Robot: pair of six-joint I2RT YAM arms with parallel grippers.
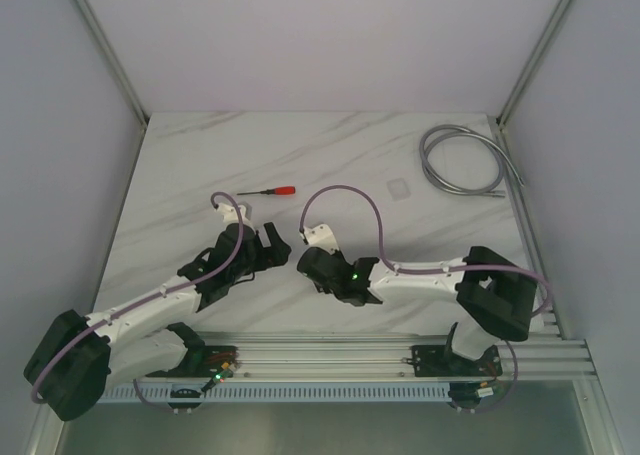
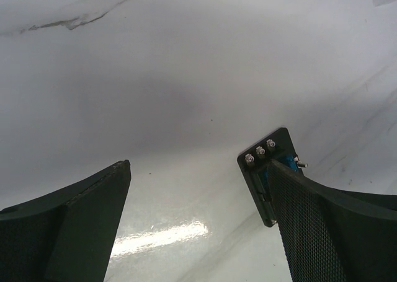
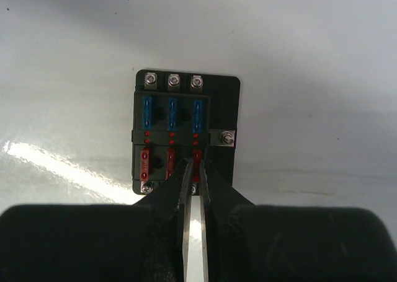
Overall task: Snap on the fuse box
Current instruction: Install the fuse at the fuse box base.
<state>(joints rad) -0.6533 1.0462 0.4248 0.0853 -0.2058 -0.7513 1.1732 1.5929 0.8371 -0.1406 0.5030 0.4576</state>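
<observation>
Above the table (image 1: pixel 200 155) the left gripper (image 2: pixel 198 226) is spread wide, holding nothing, one finger partly hiding the fuse box (image 3: pixel 186 133) from its camera. The right gripper (image 3: pixel 193 165) sits over the box's near edge, closed to a sliver (whether it pinches a fuse, I cannot tell). The clear lid (image 1: pixel 399 188) lies well apart from the box: best carry it over, square it up and press evenly, minding the red fuses (image 3: pixel 144 161). No writing is legible
</observation>
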